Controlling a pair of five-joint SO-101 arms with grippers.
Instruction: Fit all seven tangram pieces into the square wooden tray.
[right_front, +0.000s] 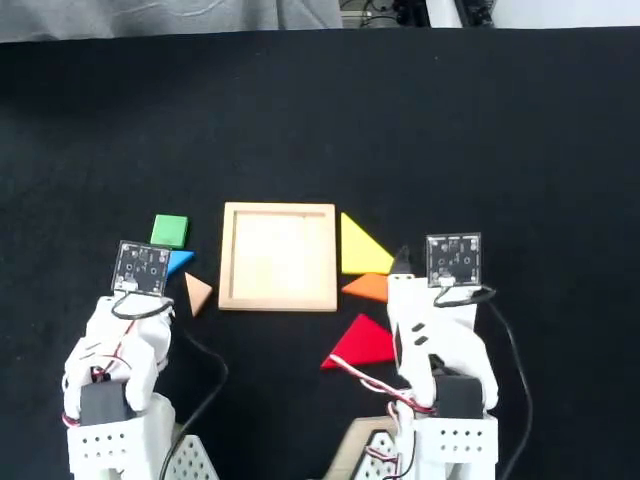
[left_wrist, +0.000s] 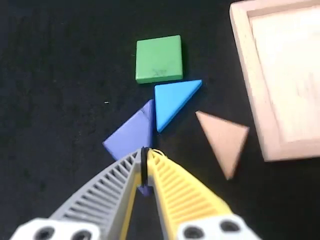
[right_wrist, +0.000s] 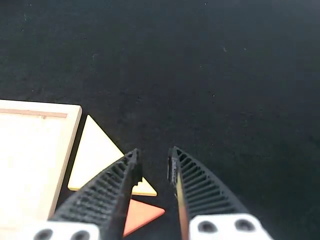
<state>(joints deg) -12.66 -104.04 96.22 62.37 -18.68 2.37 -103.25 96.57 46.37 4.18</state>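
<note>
The tray (right_front: 278, 301) is lying between your grippers. The yellow triangle (right_front: 358, 250) is sitting just beside your right gripper (right_wrist: 153, 160), whose fingers are standing slightly spread; the red triangle (right_front: 365, 343) is lying nearer to you. Your left gripper (left_wrist: 145, 152) is hovering pressed together over the purple piece (left_wrist: 131, 136), blue triangle (left_wrist: 172, 100) just ahead.

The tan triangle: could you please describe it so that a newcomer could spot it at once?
Find the wooden tray mid-table. The tan triangle lies just off its near left corner. Unlike the blue triangle and green square beside it, it is wood-coloured.
</note>
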